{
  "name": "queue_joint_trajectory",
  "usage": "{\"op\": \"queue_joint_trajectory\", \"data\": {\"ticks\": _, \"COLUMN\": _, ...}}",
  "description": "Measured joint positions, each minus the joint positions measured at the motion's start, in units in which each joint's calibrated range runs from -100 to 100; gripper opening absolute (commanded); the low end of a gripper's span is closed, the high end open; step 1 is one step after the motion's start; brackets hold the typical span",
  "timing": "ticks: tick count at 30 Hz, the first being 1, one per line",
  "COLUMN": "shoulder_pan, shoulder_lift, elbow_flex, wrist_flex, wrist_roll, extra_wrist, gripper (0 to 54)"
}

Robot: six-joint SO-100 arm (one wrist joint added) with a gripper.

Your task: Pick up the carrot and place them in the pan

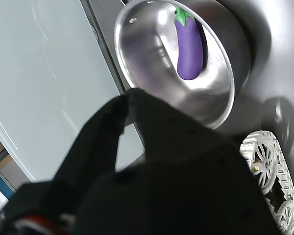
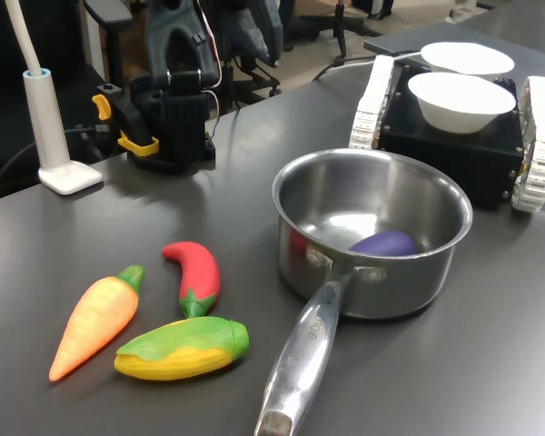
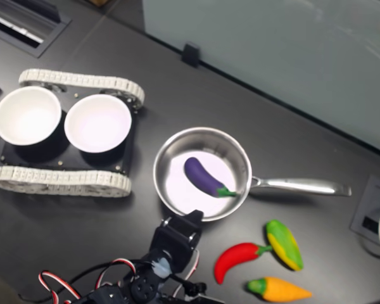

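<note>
carrot [image 2: 94,325] | flat on table | tip toward camera, stem away

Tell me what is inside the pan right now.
The pan holds a single purple toy eggplant with a green stem, lying on the bottom. The carrot still lies outside on the table. In the first exterior view the pan's wall hides most of the eggplant.
</note>
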Motion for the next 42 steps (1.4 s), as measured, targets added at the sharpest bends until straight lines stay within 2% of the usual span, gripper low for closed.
{"op": "queue_joint_trajectory", "data": {"ticks": 9, "shoulder_pan": 7.92, "shoulder_lift": 6.48, "elbow_flex": -8.69, "wrist_flex": 0.00, "wrist_roll": 0.39, "extra_wrist": -0.92, "gripper": 2.9}}
{"op": "queue_joint_trajectory", "data": {"ticks": 21, "shoulder_pan": 17.27, "shoulder_lift": 22.73, "elbow_flex": -24.62, "wrist_flex": 0.00, "wrist_roll": 1.37, "extra_wrist": -2.20, "gripper": 5.1}}
{"op": "queue_joint_trajectory", "data": {"ticks": 28, "shoulder_pan": 20.57, "shoulder_lift": 28.96, "elbow_flex": -28.42, "wrist_flex": 0.00, "wrist_roll": 2.78, "extra_wrist": -2.66, "gripper": 6.5}}
{"op": "queue_joint_trajectory", "data": {"ticks": 32, "shoulder_pan": 22.00, "shoulder_lift": 31.99, "elbow_flex": -29.77, "wrist_flex": 0.00, "wrist_roll": 3.71, "extra_wrist": -2.85, "gripper": 10.6}}
{"op": "queue_joint_trajectory", "data": {"ticks": 38, "shoulder_pan": 23.76, "shoulder_lift": 34.51, "elbow_flex": -30.05, "wrist_flex": 0.00, "wrist_roll": 6.11, "extra_wrist": -3.21, "gripper": 13.5}}
{"op": "queue_joint_trajectory", "data": {"ticks": 42, "shoulder_pan": 25.08, "shoulder_lift": 35.86, "elbow_flex": -30.05, "wrist_flex": 0.00, "wrist_roll": 7.67, "extra_wrist": -3.21, "gripper": 17.9}}
